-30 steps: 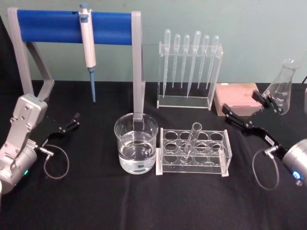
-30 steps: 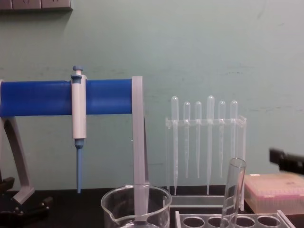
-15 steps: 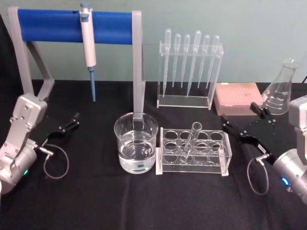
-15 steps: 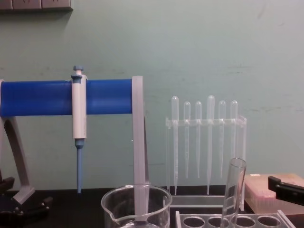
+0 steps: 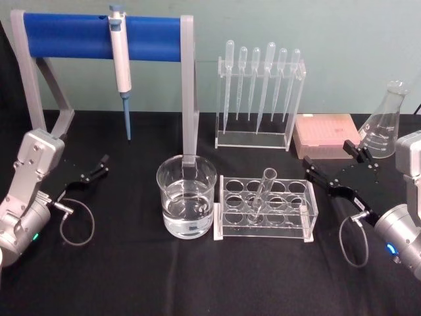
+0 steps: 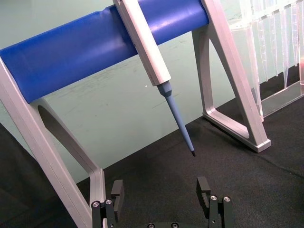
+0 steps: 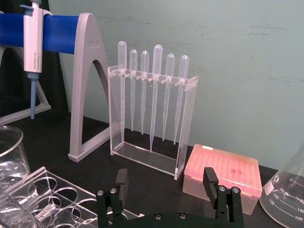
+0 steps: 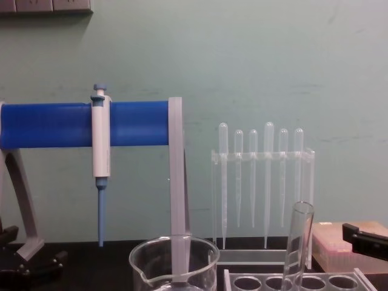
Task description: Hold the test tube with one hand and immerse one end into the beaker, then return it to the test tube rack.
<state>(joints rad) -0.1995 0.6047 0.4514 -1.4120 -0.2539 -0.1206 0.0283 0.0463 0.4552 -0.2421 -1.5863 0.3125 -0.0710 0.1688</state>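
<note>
Black right gripper (image 5: pixel 334 173): low over the dark cloth, just to the right of the clear rack (image 5: pixel 266 209); fingers spread wide with nothing between them (the right wrist view shows the gap plainly (image 7: pixel 166 187)).
Right arm: silver wrist enters from the lower right of the head view, a looped cable hanging under it.
Test tube (image 5: pixel 262 193): standing in a middle hole of the rack's front row, leaning, mouth up; apart from the right gripper. In the chest view its upper part rises above the rack (image 8: pixel 297 244).
Rack: lies flat on the table, touching or nearly touching the beaker's right side (cannot tell which).
Beaker (image 5: pixel 187 204): left of the rack, part-filled with clear liquid; the spout shows at the front-left of the rim in the chest view (image 8: pixel 174 264).
Pink tip box (image 5: pixel 323 135): behind the right gripper, near the conical flask (image 5: pixel 383 124) at the far right.
Pipette stand (image 5: pixel 260 102): behind the rack, six thin plastic pipettes hanging bulbs up.
Blue-barred frame (image 5: pixel 102 36): at the back left, a white and blue pipettor (image 5: pixel 120 67) clipped on it, tip down.
Left gripper (image 5: pixel 92 172): parked at the left by the frame's foot, fingers apart and empty (image 6: pixel 161 197).
</note>
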